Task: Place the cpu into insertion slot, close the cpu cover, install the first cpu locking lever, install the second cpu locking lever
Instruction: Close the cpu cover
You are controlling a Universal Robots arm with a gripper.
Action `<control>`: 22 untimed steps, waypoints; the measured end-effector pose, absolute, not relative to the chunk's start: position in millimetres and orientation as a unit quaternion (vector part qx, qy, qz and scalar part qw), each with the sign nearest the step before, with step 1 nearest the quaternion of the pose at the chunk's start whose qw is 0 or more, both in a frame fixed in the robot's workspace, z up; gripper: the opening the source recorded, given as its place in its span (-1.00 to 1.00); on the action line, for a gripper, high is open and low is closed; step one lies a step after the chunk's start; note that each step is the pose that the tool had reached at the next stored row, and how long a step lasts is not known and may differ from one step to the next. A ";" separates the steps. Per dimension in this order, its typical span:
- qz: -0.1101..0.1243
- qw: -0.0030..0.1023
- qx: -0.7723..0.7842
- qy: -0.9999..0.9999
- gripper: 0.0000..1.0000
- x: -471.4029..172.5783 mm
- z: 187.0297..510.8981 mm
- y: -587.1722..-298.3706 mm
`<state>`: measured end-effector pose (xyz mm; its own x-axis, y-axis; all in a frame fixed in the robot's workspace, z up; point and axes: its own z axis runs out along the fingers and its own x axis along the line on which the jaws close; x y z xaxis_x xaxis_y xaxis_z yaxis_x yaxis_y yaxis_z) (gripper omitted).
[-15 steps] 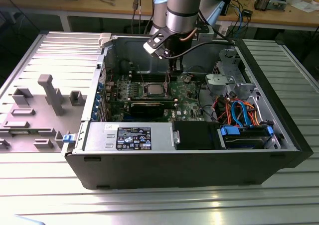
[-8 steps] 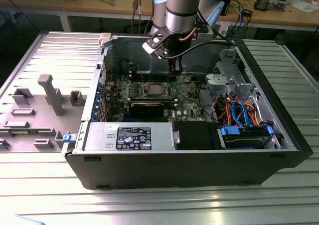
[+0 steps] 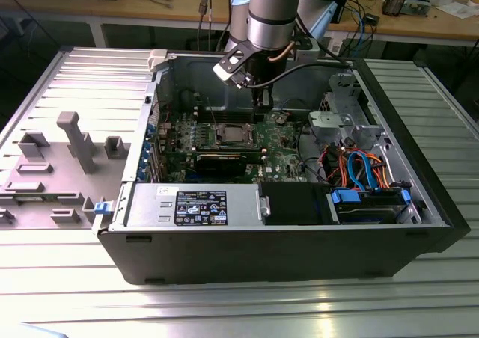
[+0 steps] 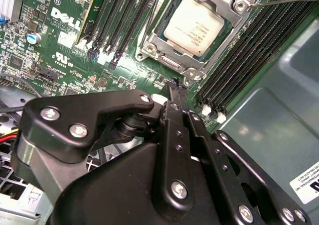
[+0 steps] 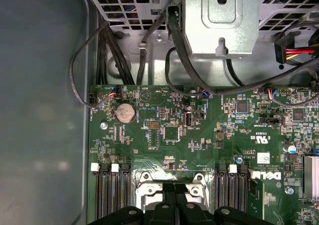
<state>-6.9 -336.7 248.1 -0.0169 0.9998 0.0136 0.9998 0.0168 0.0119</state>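
Note:
The cpu (image 4: 194, 26) lies flat in the insertion slot (image 4: 227, 60) on the green board, dull silver face up. The cpu cover (image 4: 162, 56) is folded down around it as a silvery frame. A thin locking lever (image 4: 289, 0) juts past the socket's corner. My gripper (image 4: 177, 85) is shut with nothing between its fingers, its tip just beside the socket's edge, near the memory slots. In the exterior view the gripper (image 3: 262, 105) hangs inside the case, a little toward that view's right of the cpu (image 3: 233, 134). The first wrist view has the gripper (image 5: 174, 197) over the socket frame (image 5: 148, 191).
Long black memory slots (image 4: 244, 51) flank the socket on both sides. A metal drive cage (image 5: 219, 21) and black cables (image 5: 119, 56) sit beyond the board. The grey case wall (image 4: 279, 110) is close by. A black bank of memory slots crosses the board.

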 end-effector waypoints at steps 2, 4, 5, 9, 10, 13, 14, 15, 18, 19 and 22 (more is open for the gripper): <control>-0.009 0.001 -0.701 -0.713 -0.79 -6.9 248.1 -336.7; -0.009 0.001 -0.701 -0.713 -0.79 -7.5 248.0 -336.7; -0.009 0.001 -0.701 -0.713 -0.79 -8.3 248.0 -336.7; -0.009 0.001 -0.701 -0.713 -0.79 -12.6 247.9 -336.7; -0.009 0.001 -0.701 -0.713 -0.79 -14.0 247.8 -336.7; -0.009 0.000 -0.701 -0.713 -0.79 -15.9 247.7 -336.7; -0.009 0.000 -0.701 -0.713 -0.79 -16.0 247.7 -336.7; -0.009 0.000 -0.701 -0.713 -0.79 -16.0 247.7 -336.7; -0.009 0.000 -0.701 -0.713 -0.79 -16.0 247.7 -336.7; -0.009 0.000 -0.701 -0.713 -0.79 -16.0 247.7 -336.7; -0.009 0.000 -0.701 -0.713 -0.79 -16.1 247.7 -336.7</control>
<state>-16.1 -336.7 247.7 -0.0169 0.9998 0.0136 0.9998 0.0167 0.0126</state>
